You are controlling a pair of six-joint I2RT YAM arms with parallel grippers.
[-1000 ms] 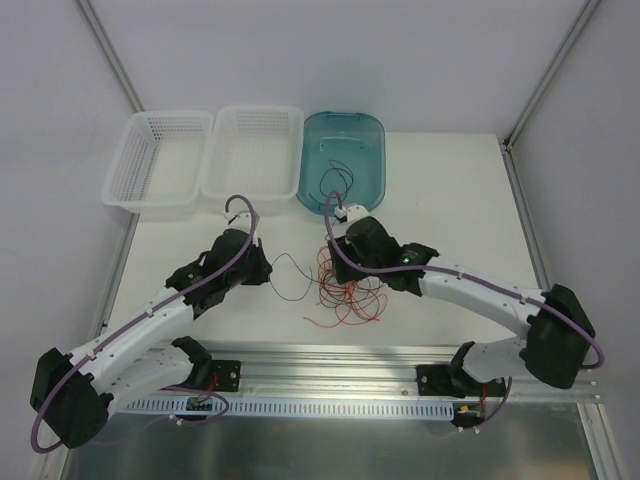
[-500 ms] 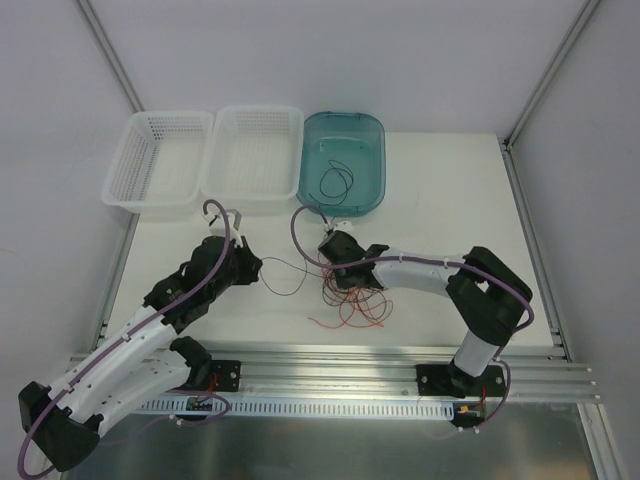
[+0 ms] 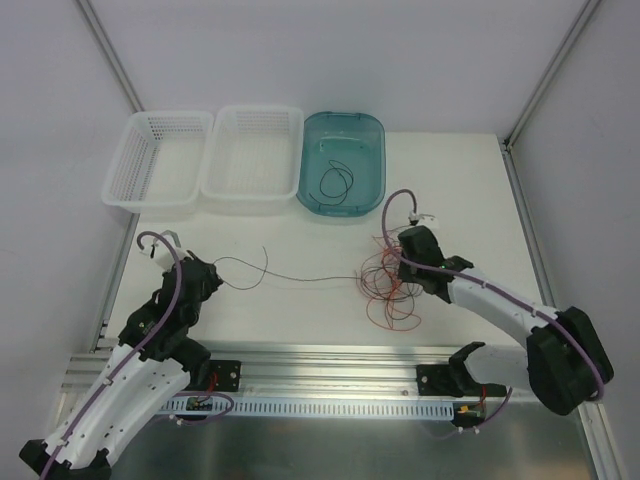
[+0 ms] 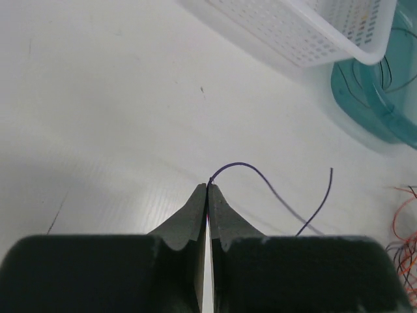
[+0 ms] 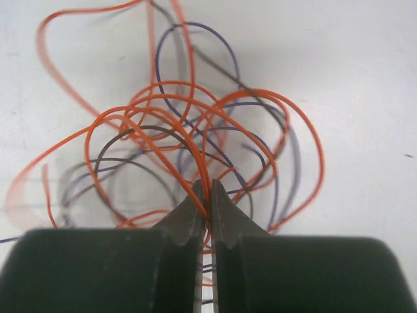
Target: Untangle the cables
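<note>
The cables are thin red-orange and dark wires, most of them bunched in a tangle (image 3: pixel 388 283) right of the table's middle. My right gripper (image 5: pixel 207 195) is shut on several orange strands of that tangle (image 5: pixel 195 130), and it sits at the tangle's right edge (image 3: pixel 402 262). One dark wire (image 3: pixel 300 279) runs out leftward from the tangle to my left gripper (image 3: pixel 212 267). The left gripper (image 4: pixel 208 185) is shut on that dark wire (image 4: pixel 242 164), whose free end (image 4: pixel 330 173) curls up to the right.
A teal bin (image 3: pixel 355 135) at the back holds one loose black wire (image 3: pixel 335 182). Two white mesh baskets (image 3: pixel 150 165) (image 3: pixel 255 150) stand to its left. The left wrist view shows a basket corner (image 4: pixel 313 32) and the bin's edge (image 4: pixel 365 98).
The left arm has pulled back toward the left, drawing the dark wire out straight. The right gripper has shut on the tangle and carried it to the right.
</note>
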